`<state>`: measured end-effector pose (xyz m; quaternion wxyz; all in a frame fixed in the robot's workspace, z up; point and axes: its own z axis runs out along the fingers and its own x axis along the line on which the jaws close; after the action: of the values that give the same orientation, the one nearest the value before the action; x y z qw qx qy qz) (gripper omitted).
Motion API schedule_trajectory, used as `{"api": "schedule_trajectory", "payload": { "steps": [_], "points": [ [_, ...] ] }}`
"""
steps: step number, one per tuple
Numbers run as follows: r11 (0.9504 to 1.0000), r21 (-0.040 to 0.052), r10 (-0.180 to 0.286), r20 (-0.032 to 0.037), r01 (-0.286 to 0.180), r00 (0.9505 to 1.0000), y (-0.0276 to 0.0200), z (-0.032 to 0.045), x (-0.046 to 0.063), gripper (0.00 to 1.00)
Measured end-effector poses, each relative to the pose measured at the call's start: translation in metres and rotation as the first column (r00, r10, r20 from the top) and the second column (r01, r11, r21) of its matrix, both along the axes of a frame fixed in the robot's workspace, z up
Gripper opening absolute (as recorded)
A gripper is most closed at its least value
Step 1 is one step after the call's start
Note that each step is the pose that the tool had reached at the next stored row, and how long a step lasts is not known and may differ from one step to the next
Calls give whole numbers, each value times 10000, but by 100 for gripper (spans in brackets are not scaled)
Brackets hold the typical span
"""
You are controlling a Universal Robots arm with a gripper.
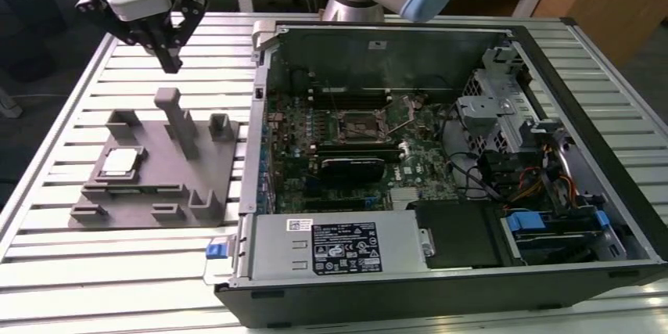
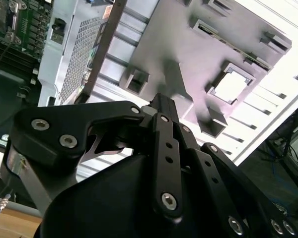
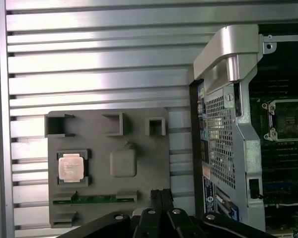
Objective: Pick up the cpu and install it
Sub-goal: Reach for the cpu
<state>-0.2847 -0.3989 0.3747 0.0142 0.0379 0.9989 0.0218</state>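
Note:
The cpu (image 1: 120,162) is a small silver-grey square chip lying flat in a recess of the grey fixture plate (image 1: 205,171), toward the exterior view's left. Both wrist views show it too, as cpu (image 3: 71,167) and cpu (image 2: 231,85). My gripper (image 1: 167,56) hangs well above the table, over the fixture and apart from the chip. Its fingers (image 3: 161,196) are pressed together with nothing between them. The black motherboard socket (image 1: 360,124) sits inside the open computer case (image 1: 584,217); the first wrist view shows the socket (image 3: 288,119) as well.
The fixture plate carries several raised grey blocks and a tall post (image 1: 175,119). The case's metal side wall (image 1: 259,115) stands between fixture and motherboard. A power supply (image 1: 334,244) and cables (image 1: 522,185) crowd the case's near side. The table (image 1: 62,271) is slatted aluminium.

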Motion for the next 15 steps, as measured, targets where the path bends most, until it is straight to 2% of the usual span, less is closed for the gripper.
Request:
{"api": "schedule_trajectory", "payload": {
  "steps": [15],
  "points": [
    [10000, 0, -1, -1, 1, 10000, 0, -103, -253, 11]
  ]
}}
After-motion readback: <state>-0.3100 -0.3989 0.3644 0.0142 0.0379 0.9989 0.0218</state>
